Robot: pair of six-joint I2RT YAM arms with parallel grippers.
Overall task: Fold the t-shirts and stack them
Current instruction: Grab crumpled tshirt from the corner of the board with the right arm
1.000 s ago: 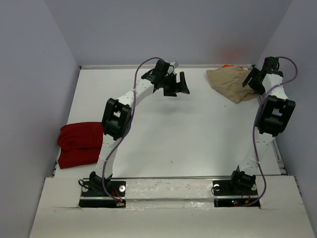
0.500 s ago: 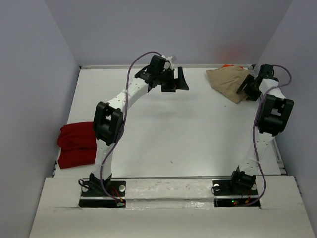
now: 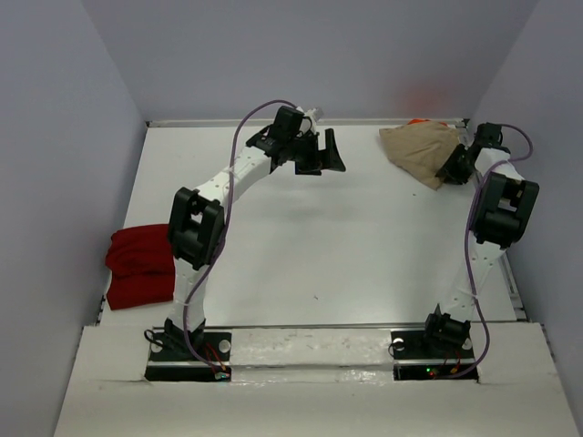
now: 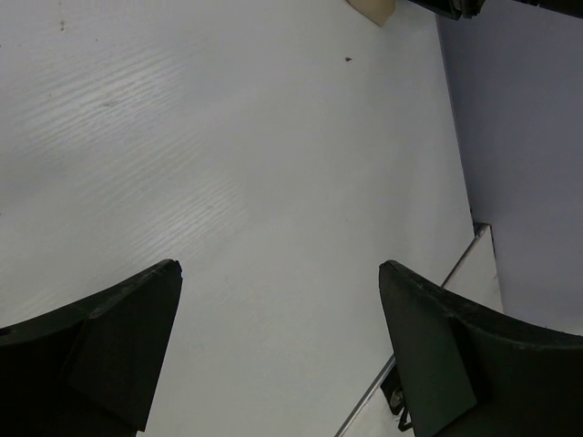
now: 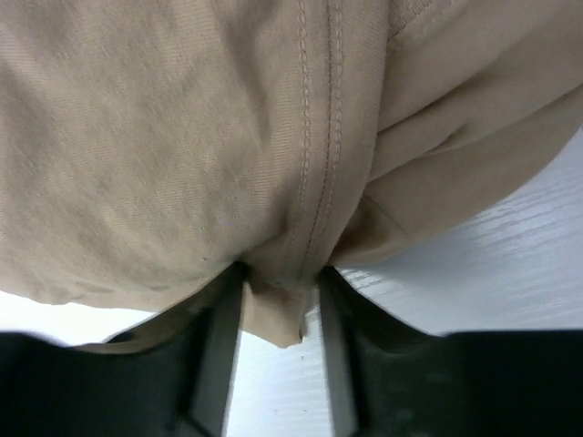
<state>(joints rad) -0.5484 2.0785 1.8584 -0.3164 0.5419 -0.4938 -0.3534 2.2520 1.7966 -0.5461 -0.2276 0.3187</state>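
One grab underway: our right gripper (image 5: 281, 305) clamps seamed fold of tan t-shirt (image 3: 414, 150), upper right; left gripper (image 4: 278, 273) wide apart, empty. Next we likely drag it centre, flatten.

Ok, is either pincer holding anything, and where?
Right pincer pinches the crumpled tan cloth t-shirt by a stitched fold at its edge; left pincer holds nothing.

- The right gripper (image 3: 453, 166) has moved down and left, onto the right edge of the tan shirt (image 3: 417, 148) at the upper right.
- Its fingers (image 5: 221, 314) have come closer together and now pinch a fold of the cloth.
- The left arm's elbow (image 3: 194, 228) has swung left and lower.
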